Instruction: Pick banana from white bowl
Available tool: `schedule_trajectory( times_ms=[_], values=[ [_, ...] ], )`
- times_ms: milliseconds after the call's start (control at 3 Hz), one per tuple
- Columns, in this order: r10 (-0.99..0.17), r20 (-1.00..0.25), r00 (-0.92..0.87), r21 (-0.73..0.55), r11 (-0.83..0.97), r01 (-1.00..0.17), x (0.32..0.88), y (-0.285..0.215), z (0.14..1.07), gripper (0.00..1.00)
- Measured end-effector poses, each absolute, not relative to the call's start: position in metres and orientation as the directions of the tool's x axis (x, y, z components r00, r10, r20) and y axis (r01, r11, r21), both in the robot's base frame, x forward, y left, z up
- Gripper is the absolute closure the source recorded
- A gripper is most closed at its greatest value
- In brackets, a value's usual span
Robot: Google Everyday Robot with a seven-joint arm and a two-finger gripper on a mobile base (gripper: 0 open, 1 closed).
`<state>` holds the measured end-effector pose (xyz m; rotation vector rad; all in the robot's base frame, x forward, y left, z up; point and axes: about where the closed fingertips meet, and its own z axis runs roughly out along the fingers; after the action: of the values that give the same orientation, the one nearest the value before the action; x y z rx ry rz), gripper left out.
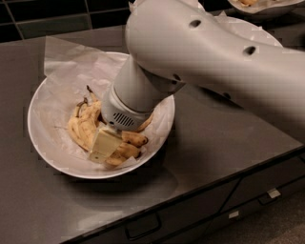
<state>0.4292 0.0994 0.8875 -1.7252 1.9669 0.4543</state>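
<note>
The wide, shallow white bowl (45, 143), lined with crinkled white paper, sits on the dark counter at the left. Several yellow, brown-spotted bananas (83, 126) lie in its middle. My gripper (106, 147) reaches down at a slant into the bowl from the big white arm (214, 57) and sits right on the bananas, at their right side. The wrist hides part of the bananas.
The dark counter's front edge (190, 190) runs diagonally below the bowl, with drawers and handles (143, 226) beneath. Another paper-lined bowl with food (257, 5) shows at the top right corner, mostly cut off. The arm spans the counter's right half.
</note>
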Motion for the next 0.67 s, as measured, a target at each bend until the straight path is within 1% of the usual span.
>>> schedule_trajectory(
  times_ms=[333, 667],
  values=[
    [-0.835, -0.543, -0.094, -0.059, 0.15, -0.987, 0.4294, 0.1006, 0.8841, 0.38],
    [-0.841, -0.532, -0.096, -0.057, 0.149, -0.987, 0.4291, 0.102, 0.882, 0.54]
  ],
)
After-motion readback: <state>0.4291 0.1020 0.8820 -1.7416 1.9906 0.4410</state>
